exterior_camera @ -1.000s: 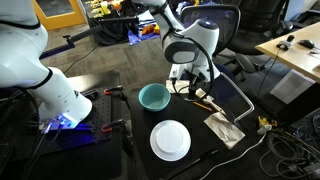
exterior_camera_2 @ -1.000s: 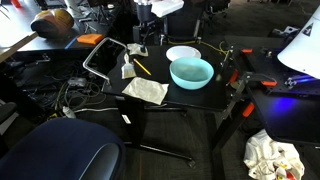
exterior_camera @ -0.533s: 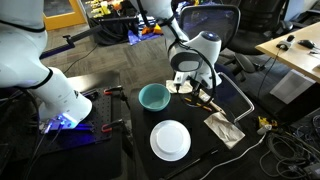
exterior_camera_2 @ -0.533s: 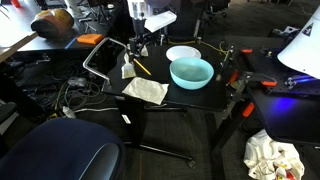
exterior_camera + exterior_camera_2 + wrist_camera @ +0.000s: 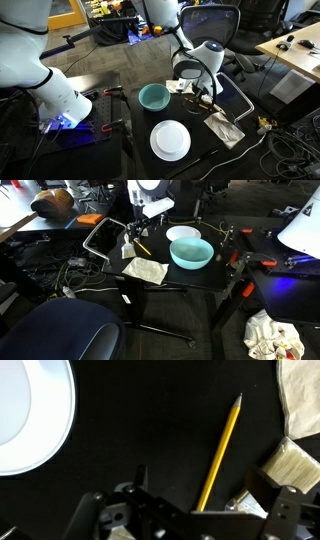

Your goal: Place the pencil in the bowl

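The yellow pencil (image 5: pixel 222 450) lies flat on the black table, tip pointing away from the gripper in the wrist view. It also shows in an exterior view (image 5: pixel 141 247). My gripper (image 5: pixel 207 500) is open and well above the pencil's blunt end, one finger on each side and not touching it. In both exterior views the gripper (image 5: pixel 203 99) (image 5: pixel 138 232) hangs well above the table beside the teal bowl (image 5: pixel 153 97) (image 5: pixel 191 252). The bowl is empty.
A white plate (image 5: pixel 170 140) (image 5: pixel 182 232) lies near the bowl. A crumpled beige napkin lies close to the pencil, a paintbrush close by too. A pale round rim (image 5: pixel 30 415), plate or bowl, shows in the wrist view.
The gripper has come down toward the pencil and is now lined up above its end. The pencil, bowl and plate have not moved.
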Controlling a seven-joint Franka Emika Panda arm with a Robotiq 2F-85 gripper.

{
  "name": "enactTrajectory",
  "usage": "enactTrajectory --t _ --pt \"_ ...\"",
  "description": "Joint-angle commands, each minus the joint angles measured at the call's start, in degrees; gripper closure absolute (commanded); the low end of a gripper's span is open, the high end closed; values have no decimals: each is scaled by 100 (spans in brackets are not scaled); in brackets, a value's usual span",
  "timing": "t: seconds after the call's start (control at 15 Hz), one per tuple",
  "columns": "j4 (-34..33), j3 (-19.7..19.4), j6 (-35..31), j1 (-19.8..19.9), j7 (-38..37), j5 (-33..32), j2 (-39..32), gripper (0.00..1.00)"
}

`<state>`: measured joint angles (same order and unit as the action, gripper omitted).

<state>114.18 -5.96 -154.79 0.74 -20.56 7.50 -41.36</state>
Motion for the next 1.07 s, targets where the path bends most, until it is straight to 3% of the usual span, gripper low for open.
enactTrajectory --t 0.0,0.53,0.6,0.73,1.0 --pt "-255 -68 54 -55 -101 131 -214 0" --pt "-464 -87 101 -76 -97 132 -454 0" --pt "-472 -119 100 -110 -114 103 -469 25" --pt "-502 -121 100 -111 -118 109 -496 34" --pt "-512 -118 85 -97 -118 126 -519 66"
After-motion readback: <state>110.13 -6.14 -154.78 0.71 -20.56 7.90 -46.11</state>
